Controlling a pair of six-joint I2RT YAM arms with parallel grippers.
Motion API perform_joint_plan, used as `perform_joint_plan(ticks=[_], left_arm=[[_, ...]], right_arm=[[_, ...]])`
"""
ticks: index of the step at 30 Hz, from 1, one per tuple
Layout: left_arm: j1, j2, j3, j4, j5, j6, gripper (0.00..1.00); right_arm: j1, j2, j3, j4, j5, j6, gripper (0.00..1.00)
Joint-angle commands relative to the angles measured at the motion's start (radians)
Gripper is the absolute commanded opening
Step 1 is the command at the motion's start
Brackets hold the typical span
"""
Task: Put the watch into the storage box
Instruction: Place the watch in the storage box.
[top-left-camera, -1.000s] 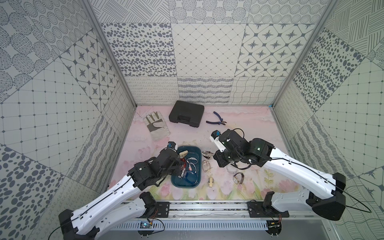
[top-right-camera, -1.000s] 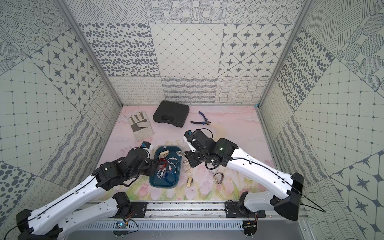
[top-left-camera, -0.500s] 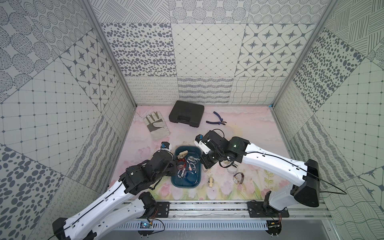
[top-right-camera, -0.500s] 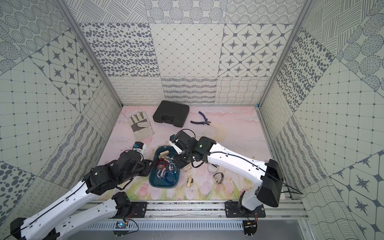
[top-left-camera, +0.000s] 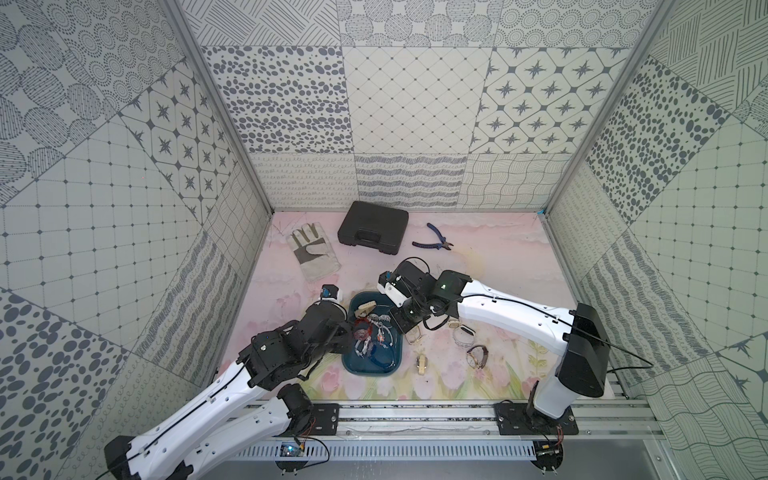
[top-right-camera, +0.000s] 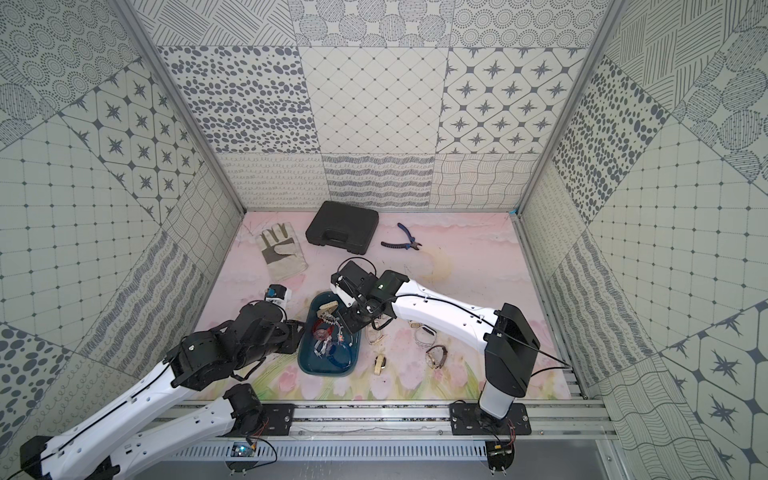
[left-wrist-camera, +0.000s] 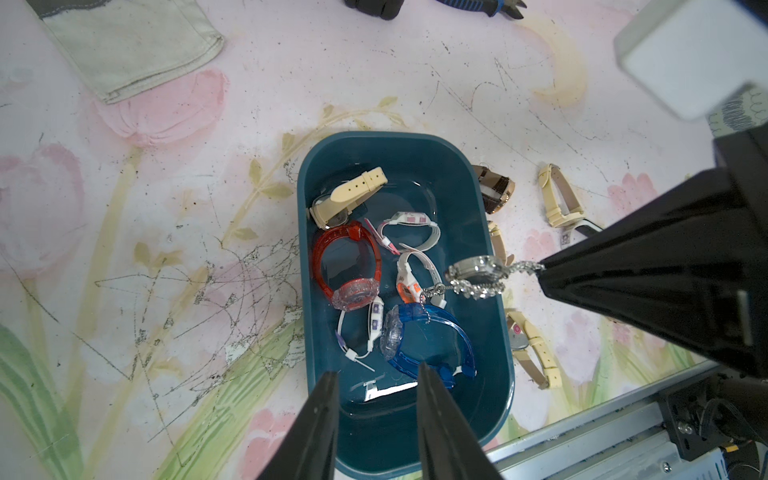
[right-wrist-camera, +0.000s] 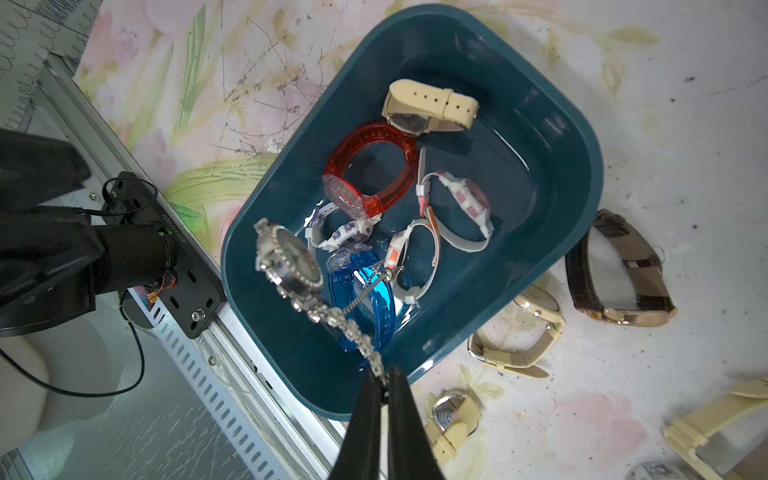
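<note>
Silver watch (right-wrist-camera: 291, 262), stone-ringed round face, chain strap, is dangling over the teal storage box (right-wrist-camera: 598, 166), above the blue watch (right-wrist-camera: 382, 307) inside. Right gripper (right-wrist-camera: 384, 374) is pinching the strap's end, jaws pressed nearly together, arm reaching in low. Left gripper (left-wrist-camera: 377, 370) is hovering spread and empty at the box's end. Right wrist view is showing the pinch; top views are hiding it.

Table (top-left-camera: 498, 266): pink floral top, scratched.
Far side: glove (top-left-camera: 312, 251), case (top-left-camera: 372, 227), pliers (top-left-camera: 434, 242); case between the other two.
Near middle: box (top-left-camera: 365, 370), flat on the top.
Right of box: loose watches, among them a cream watch (top-left-camera: 422, 364) and a brown watch (top-left-camera: 477, 356).
</note>
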Motion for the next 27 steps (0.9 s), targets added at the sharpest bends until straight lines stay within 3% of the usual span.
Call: perform_joint_plan(ticks=[1, 20, 27], left_arm=[[0.000, -0.002, 0.009, -0.018, -0.024, -0.002, 0.37], [-0.001, 0.003, 0.005, -0.012, -0.016, 0.001, 0.37], [-0.002, 0.002, 0.004, -0.009, -0.010, 0.004, 0.37]], right_arm=[[-0.008, 0.012, 0.028, 0.040, -0.028, -0.018, 0.00], [-0.043, 0.135, 0.009, 0.058, -0.068, -0.018, 0.03], [-0.048, 0.185, 0.011, 0.073, -0.074, -0.013, 0.13]])
